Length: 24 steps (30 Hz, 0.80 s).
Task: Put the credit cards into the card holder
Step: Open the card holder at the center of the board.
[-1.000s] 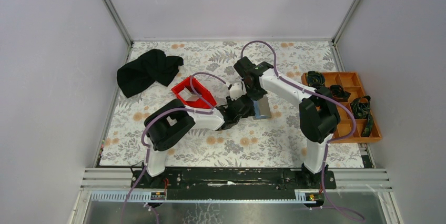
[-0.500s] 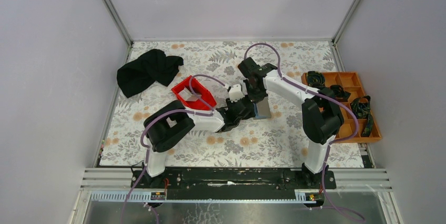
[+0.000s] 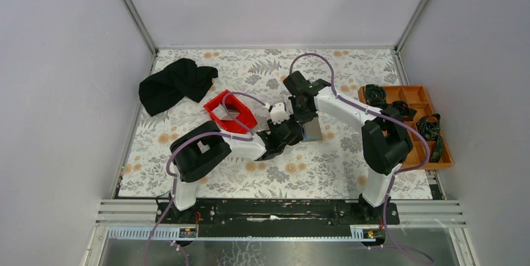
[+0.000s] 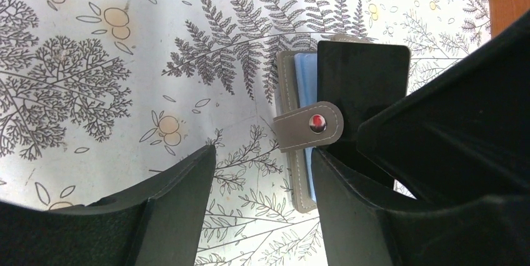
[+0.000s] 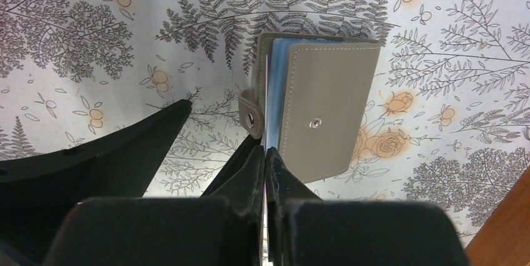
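Note:
The grey card holder [image 5: 328, 107] lies open on the floral cloth, and its light blue plastic sleeves show inside it. My right gripper [image 5: 266, 152] is shut on a thin credit card, seen edge-on between its fingers, at the holder's opening. The left wrist view shows the card holder [image 4: 301, 178] with its snap strap [image 4: 310, 125] and a dark card face [image 4: 362, 85] against it. My left gripper [image 4: 262, 155] is open. One of its fingers [image 4: 340, 197] is over the holder's edge; the other is on bare cloth. From above, both grippers meet at the card holder [image 3: 312, 130].
A red plastic bin [image 3: 230, 111] stands just left of the grippers. A black cloth [image 3: 175, 83] lies at the back left. An orange compartment tray [image 3: 414, 147] holding dark items lies along the right edge. Grey walls enclose the table.
The right gripper has edged slightly nearer and lower over the holder with its card. The left wrist has shifted a little. Both grippers' states are unchanged.

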### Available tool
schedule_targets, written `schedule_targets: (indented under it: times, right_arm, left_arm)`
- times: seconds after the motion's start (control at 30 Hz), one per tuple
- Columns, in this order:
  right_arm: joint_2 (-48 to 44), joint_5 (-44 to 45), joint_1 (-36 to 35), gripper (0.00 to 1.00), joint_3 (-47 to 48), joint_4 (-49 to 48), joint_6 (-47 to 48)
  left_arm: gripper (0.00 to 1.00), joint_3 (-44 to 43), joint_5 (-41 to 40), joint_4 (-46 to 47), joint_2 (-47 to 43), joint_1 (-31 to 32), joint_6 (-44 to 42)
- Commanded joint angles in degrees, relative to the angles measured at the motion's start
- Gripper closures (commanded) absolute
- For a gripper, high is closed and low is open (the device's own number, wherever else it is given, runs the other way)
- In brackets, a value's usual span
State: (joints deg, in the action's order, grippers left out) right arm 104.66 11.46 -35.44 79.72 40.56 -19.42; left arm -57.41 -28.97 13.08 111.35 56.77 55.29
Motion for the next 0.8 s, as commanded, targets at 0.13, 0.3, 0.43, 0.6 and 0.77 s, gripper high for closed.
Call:
schedule_targets:
  times: [0.13,0.3,0.43,0.6,0.77]
  right_arm:
    - [3.5,4.0,-0.2,1.0,-1.4,-1.6,-0.9]
    - [4.4,5.3,-0.2,1.0,0.0,-0.9,-0.4]
    - [4.4,6.7,-0.2,1.0,1.0,-0.1,0.1]
    - [4.6,7.9,-0.2,1.0,1.9,0.7,0.4]
    - [4.1,5.5,-0.3,1.0,4.7,1.8,-0.1]
  left_arm:
    - [0.32,7.6,0.1,-10.5,-1.3,2.8,3.0]
    - [0.32,9.0,-0.3,-10.0,-2.2,2.8,2.7]
    - [0.32,10.6,-0.6,-9.2,-3.0,2.8,2.8]
    - [0.32,11.4,-0.7,-8.8,-3.5,2.7,2.5]
    - [0.31,11.6,-0.4,-8.1,-3.5,2.8,1.9]
